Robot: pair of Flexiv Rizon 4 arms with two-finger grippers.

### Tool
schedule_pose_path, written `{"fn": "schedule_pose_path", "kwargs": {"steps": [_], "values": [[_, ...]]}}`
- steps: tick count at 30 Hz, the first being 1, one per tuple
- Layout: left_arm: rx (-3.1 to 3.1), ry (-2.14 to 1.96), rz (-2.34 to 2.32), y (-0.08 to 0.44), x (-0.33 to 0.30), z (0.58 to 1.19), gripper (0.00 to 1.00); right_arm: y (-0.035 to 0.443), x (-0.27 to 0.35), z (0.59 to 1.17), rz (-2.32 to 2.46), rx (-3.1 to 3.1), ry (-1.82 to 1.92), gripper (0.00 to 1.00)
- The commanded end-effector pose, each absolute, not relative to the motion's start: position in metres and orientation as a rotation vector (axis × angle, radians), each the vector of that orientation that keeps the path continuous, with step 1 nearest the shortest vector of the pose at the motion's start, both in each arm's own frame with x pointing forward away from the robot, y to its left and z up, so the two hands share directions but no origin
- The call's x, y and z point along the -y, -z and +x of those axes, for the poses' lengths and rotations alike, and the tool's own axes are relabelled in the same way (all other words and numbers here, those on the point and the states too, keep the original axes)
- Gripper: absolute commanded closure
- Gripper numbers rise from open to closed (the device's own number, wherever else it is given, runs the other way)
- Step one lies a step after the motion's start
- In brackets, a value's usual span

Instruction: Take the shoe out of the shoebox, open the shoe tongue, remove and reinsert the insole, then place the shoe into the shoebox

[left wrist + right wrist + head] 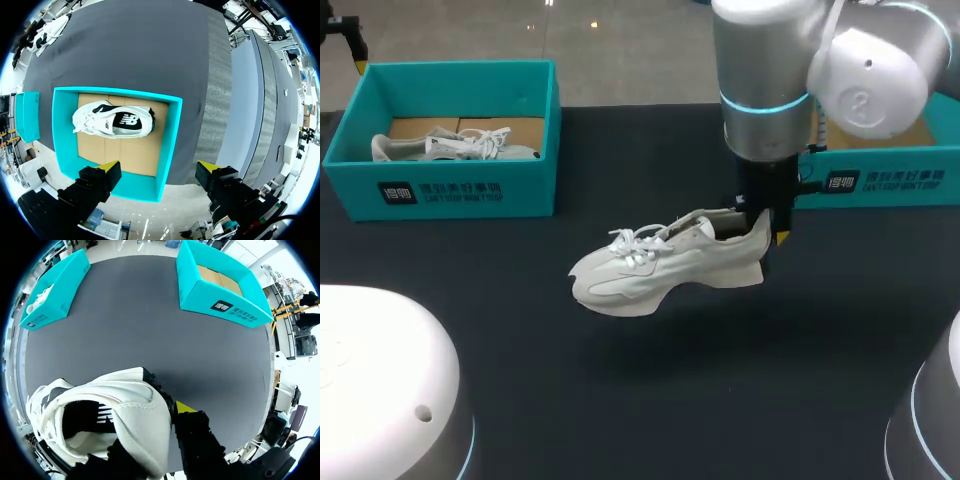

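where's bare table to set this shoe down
The table is bare under and in front of the shoe in the right gripper, and between the left box and right box. Crowded: the left box holds a second shoe.

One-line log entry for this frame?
phase: shoe out of box | right gripper: shut on shoe heel, held above table | left gripper: open, above left shoebox containing second shoe
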State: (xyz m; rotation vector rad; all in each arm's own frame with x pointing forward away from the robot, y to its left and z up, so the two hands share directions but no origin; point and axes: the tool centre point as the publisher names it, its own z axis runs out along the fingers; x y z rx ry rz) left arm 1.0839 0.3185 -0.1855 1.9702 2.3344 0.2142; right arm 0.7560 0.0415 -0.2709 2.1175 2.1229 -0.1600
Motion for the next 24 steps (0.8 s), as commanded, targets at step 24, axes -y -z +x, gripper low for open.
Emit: {"fn": "schedule_pose_path", "kwargs": {"steps": [24], "values": [[-2.334,-0.217,1.972,0.185,-0.319,1.083,0.00,0.381,-0.080,0.762,2.071,-2.092,0.183,1.00]]}}
